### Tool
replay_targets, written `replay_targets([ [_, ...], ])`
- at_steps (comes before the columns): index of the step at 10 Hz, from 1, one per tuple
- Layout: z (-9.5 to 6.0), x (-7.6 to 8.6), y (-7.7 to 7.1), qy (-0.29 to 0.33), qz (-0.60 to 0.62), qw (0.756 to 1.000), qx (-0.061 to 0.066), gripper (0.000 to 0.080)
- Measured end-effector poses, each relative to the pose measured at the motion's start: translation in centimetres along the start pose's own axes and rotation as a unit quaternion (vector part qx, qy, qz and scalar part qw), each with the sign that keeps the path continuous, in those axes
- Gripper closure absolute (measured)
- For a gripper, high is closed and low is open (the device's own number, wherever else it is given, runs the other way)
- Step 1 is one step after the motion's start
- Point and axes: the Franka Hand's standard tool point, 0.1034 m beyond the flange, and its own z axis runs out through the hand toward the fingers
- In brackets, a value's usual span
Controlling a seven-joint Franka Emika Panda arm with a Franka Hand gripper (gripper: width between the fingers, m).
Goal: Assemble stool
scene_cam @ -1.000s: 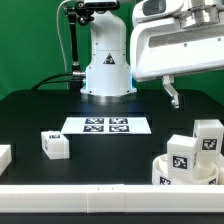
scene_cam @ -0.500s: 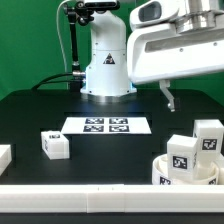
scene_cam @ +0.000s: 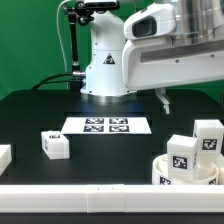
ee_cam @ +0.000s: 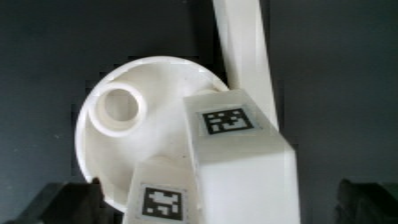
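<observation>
The white plastic round seat [ee_cam: 121, 148] is white with black-and-white square tags around its rim. The white blocky legs [scene_cam: 186, 155] at the exterior view's right each carry black-and-white square tags, and so does the lone white blocky leg [scene_cam: 55, 144]. The flat surface [scene_cam: 30, 115] is matte black. The thin flat white marker board [scene_cam: 105, 125] shows two rows of black tag patterns. The long bar [scene_cam: 100, 196] in front is plain white. The backdrop [scene_cam: 30, 50] is green.

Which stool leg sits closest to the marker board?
The lone leg at the exterior view's left of the marker board; two others cluster by the seat.
</observation>
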Motion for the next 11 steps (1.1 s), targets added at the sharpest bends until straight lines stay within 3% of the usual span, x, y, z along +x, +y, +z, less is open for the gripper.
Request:
replay_targets([
  [3,0.2,0.3,0.2,0.000,0.002,1.000,0.000,0.0151],
  [4,0.3,0.2,0.2,-0.001,0.001,1.000,-0.007,0.0151],
  [5,0.8,0.2,0.1,0.002,-0.005,0.999,-0.042,0.0151],
  [6,1.5,0.0,-0.3,0.006,-0.016,0.998,-0.061,0.0151],
  [11,2.5,-0.4,-1.1,0.005,-0.022,0.998,-0.061,0.0151],
])
